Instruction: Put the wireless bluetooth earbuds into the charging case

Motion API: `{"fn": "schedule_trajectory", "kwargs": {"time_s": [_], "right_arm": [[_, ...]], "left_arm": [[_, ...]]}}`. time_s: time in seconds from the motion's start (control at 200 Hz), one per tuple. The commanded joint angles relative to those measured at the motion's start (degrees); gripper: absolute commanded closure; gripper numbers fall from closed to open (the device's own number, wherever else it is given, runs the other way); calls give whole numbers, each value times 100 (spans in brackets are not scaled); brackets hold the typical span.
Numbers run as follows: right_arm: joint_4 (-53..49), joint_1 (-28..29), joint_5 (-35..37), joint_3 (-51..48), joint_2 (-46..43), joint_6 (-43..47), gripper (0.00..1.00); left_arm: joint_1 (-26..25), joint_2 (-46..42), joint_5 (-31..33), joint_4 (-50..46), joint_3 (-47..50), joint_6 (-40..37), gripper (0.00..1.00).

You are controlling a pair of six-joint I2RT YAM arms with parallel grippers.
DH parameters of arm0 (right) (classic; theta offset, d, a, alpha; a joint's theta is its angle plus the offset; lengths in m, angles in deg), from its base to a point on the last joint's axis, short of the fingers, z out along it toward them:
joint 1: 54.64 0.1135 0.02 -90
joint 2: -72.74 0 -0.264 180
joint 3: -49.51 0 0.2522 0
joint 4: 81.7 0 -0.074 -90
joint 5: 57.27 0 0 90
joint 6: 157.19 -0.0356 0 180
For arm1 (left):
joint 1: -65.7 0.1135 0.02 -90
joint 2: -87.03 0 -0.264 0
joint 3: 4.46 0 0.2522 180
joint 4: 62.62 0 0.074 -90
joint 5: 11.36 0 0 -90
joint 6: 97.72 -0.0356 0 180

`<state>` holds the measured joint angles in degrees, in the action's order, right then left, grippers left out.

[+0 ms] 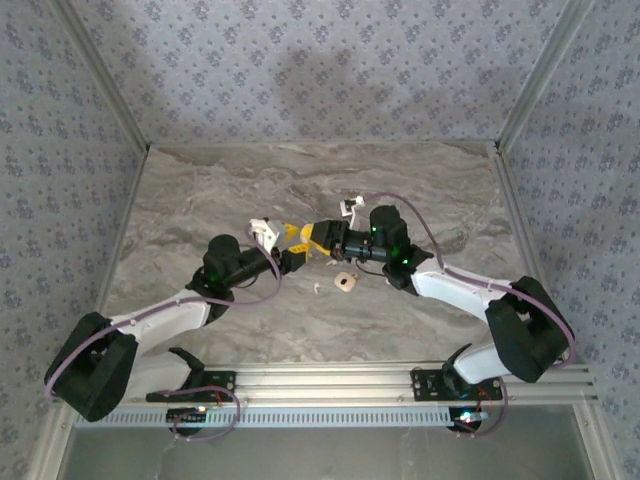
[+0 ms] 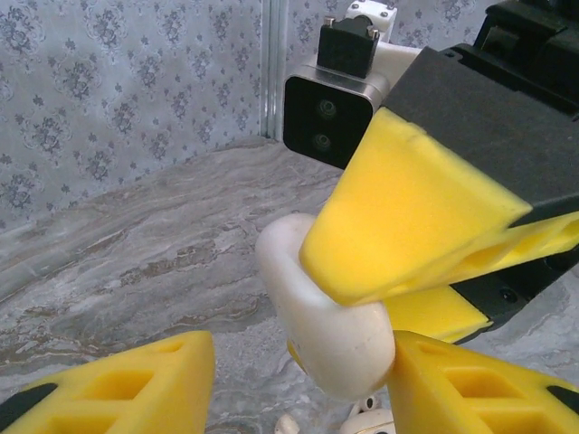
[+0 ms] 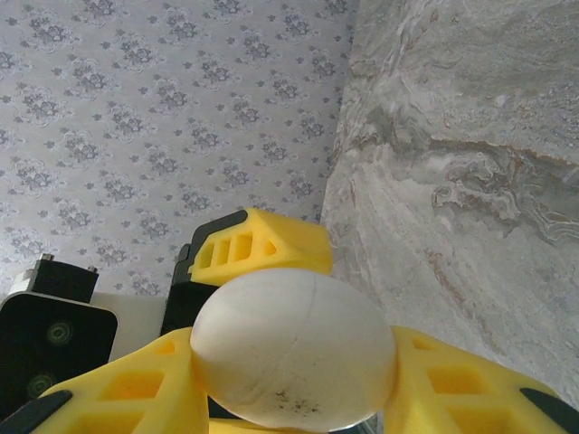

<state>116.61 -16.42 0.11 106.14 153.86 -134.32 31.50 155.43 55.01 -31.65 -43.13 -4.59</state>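
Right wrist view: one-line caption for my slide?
Right gripper clamps the white case, marble table behind.

Left arm (image 1: 160, 318) and right arm (image 1: 462, 290): white link shells, black joint housings, lilac cables (image 1: 430, 243) looping alongside. Yellow wedge-shaped fingers (image 2: 118, 384) carry ribbed cut-outs; black-faced silver wrist camera (image 2: 327, 110).
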Motion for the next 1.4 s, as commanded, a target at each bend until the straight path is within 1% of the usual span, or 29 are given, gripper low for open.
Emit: {"fn": "schedule_trajectory", "kwargs": {"time_s": [0.0,0.135,0.305,0.54,0.6,0.71,0.77,0.854,0.984,1.014,1.094,1.189,1.264,1.339,1.394], "right_arm": [[264,55,-104,-56,-82,-81,57],[288,76,-108,-86,-73,-95,57],[304,101,-106,-115,-81,-98,56],[288,142,-97,-198,-37,-6,55],[265,142,-31,-258,-76,26,52],[73,107,123,-384,-249,281,34],[-298,7,125,-368,-419,612,29],[-1072,-128,194,-295,-759,1380,28],[-2404,-413,149,55,-1264,3035,28],[-2671,-476,82,203,-1326,3577,28],[-3787,-595,-51,674,-1348,5060,28],[-4746,-608,-101,1152,-1254,6632,28],[-5220,-607,-238,1356,-1172,7881,31],[-5609,-585,-568,1429,-1151,9274,36],[-5771,-567,-498,1488,-1130,9983,36]], "left_arm": [[-30,41,-62,264,-145,142,48],[-35,58,-79,270,-203,195,49],[-46,59,-137,310,-245,350,61],[-44,-20,-187,12,-337,345,70],[-36,-54,-185,-149,-355,278,71],[-13,-166,-233,-492,-333,122,73],[43,-222,-393,-768,-337,-63,74],[139,-305,-660,-1428,-444,-373,74],[215,-423,-928,-2509,-725,-1000,74],[216,-428,-997,-2778,-804,-1169,74],[228,-425,-1211,-3476,-1019,-1663,74],[221,-377,-1371,-4010,-1257,-1978,75],[220,-322,-1514,-4391,-1431,-2249,75],[191,-248,-1638,-4846,-1629,-2549,75],[185,-199,-1789,-4984,-1712,-2643,76]]}}
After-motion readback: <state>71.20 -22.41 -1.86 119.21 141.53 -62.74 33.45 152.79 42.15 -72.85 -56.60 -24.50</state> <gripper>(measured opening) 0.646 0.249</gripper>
